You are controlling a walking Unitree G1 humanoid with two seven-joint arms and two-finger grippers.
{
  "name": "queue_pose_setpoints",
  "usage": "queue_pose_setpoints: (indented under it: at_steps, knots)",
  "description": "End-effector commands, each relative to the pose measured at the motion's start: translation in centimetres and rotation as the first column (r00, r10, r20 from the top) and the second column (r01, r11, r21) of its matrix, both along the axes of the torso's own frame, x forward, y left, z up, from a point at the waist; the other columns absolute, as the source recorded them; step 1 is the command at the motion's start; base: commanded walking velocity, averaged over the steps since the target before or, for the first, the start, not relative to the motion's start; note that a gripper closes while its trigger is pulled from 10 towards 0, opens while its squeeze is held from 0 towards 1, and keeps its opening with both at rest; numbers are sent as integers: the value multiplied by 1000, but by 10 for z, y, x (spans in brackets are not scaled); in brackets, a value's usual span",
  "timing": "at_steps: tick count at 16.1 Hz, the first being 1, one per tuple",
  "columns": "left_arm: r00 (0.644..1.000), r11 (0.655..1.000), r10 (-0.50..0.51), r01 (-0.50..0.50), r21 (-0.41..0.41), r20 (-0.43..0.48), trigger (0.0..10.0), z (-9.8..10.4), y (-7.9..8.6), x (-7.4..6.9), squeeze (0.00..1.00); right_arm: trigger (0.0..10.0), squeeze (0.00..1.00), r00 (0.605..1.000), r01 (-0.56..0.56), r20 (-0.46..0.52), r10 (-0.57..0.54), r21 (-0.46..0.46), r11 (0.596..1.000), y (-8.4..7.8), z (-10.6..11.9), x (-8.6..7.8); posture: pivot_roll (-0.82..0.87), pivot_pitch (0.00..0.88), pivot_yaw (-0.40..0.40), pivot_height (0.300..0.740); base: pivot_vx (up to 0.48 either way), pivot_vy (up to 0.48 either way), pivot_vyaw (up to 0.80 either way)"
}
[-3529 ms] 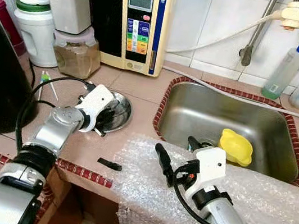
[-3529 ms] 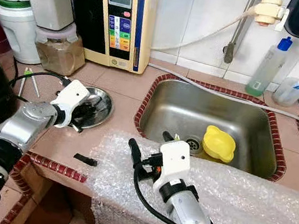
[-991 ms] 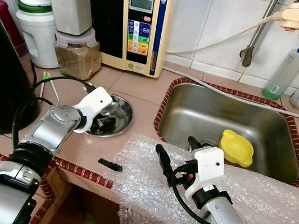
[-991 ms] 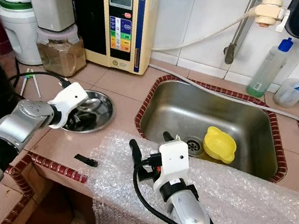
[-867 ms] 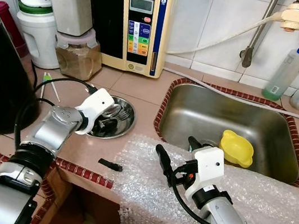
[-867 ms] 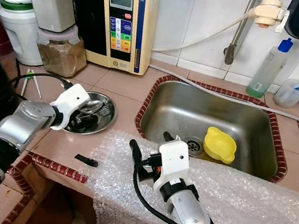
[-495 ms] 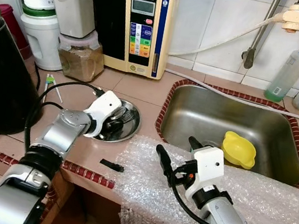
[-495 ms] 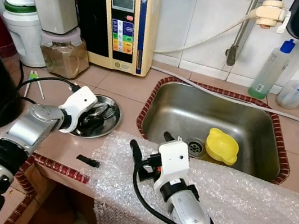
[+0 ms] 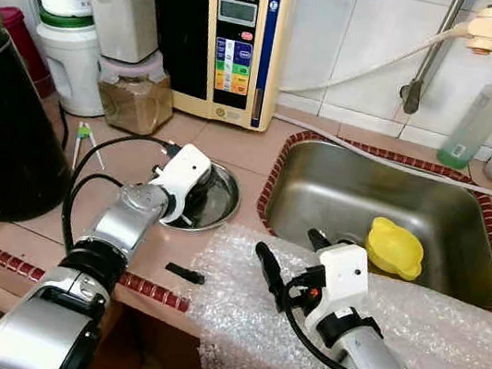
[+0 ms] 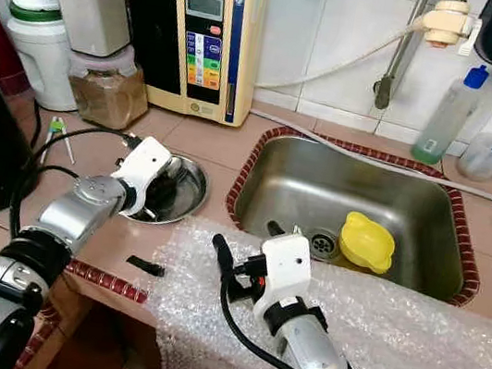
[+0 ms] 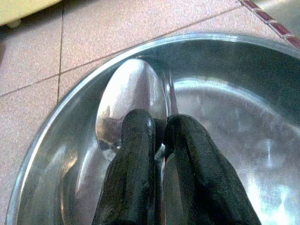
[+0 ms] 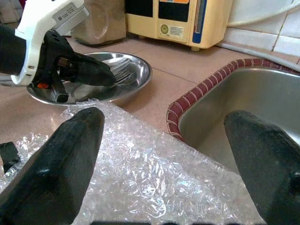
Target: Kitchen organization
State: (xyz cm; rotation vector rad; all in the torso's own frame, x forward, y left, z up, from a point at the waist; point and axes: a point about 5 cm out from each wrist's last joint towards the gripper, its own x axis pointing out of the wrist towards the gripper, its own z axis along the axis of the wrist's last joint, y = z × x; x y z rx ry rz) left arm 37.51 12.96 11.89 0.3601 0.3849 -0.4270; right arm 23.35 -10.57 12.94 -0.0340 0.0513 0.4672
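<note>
Head views: the left hand (image 9: 194,203) is down inside the steel dish (image 9: 219,210) on the counter (image 9: 242,151), so the step in hand looks like picking cutlery out of that dish. The left arm reaches forward and inward from the counter edge, forearm low, wrist bent so the fingers point down into the dish's near side. The sink (image 9: 384,202) lies beyond and to the right of this hand, with a yellow bowl (image 9: 394,246) in it. The right hand (image 10: 244,242) hovers over bubble wrap (image 10: 410,332) draped on the counter edge, fingers spread wide and pointing toward the sink, holding nothing.

Left wrist view: the two fingers (image 11: 131,159) are pressed nearly together, their tips over the neck of a spoon (image 11: 133,96) lying bowl-up against the dish wall. A thin metal edge shows between the tips, so the hand seems clenched on the spoon, though how firm the grip is I cannot tell. Next, I judge, it needs a straight lift clear of the rim without letting the smooth handle slip, then a carry toward the sink.

Right wrist view: the right fingers (image 12: 61,159) stand far apart above the wrap; ahead of them the left hand sits in the dish beside a fork (image 12: 125,76).
</note>
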Motion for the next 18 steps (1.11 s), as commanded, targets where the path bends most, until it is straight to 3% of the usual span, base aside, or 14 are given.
queue_pose_setpoints:
  at_steps: [1, 5, 11, 14, 18]
  knots:
    - [996, 999, 38, -39, -4, -86, 0, -23, 1, -8, 0, 10000, 0, 1000, -5, -12, 5, -7, 1000, -1, 0, 0, 46, 0, 28, 740, 0, 0, 0]
    - [982, 981, 188, -187, -48, 11, 0, -13, -1, 3, 0, 10000, 0, 1000, -7, -10, 7, -25, 1000, 1, -1, 1, 43, 0, 27, 740, 0, 0, 0]
    - [961, 967, 245, -233, -101, 129, 0, 5, -7, 13, 0, 10000, 0, 1000, 17, 6, -17, -33, 999, -4, 1, 6, 40, 0, 30, 740, 0, 0, 0]
    - [962, 979, 155, -120, -162, 223, 0, 17, -24, 12, 0, 10000, 0, 1000, 14, 14, -13, -37, 999, -4, 2, 7, 48, 0, 28, 740, 0, 0, 0]
    - [939, 967, 10, 78, -241, 343, 0, 12, -43, -10, 0, 10000, 0, 1000, 12, 11, -12, -36, 999, -2, 0, 6, 56, 0, 22, 740, 0, 0, 0]
